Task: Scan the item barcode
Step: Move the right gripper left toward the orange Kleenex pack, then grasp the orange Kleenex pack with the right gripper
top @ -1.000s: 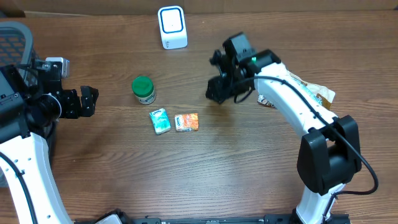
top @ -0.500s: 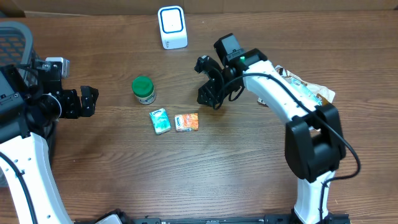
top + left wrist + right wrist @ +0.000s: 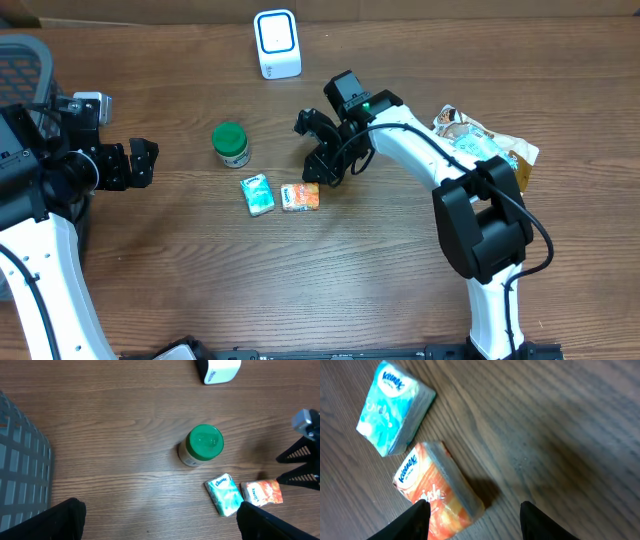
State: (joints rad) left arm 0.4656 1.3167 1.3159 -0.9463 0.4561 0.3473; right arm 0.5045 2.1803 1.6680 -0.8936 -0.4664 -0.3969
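The orange tissue pack [image 3: 437, 497] is seen flat on the counter [image 3: 570, 420] beside the blue pack [image 3: 392, 407], and the right claw [image 3: 474, 507], held apart and empty just above, is best centred over it before being closed.

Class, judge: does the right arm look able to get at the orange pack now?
Probably yes: the right gripper hangs open just above the orange pack, nothing between them; the blue pack lies apart.
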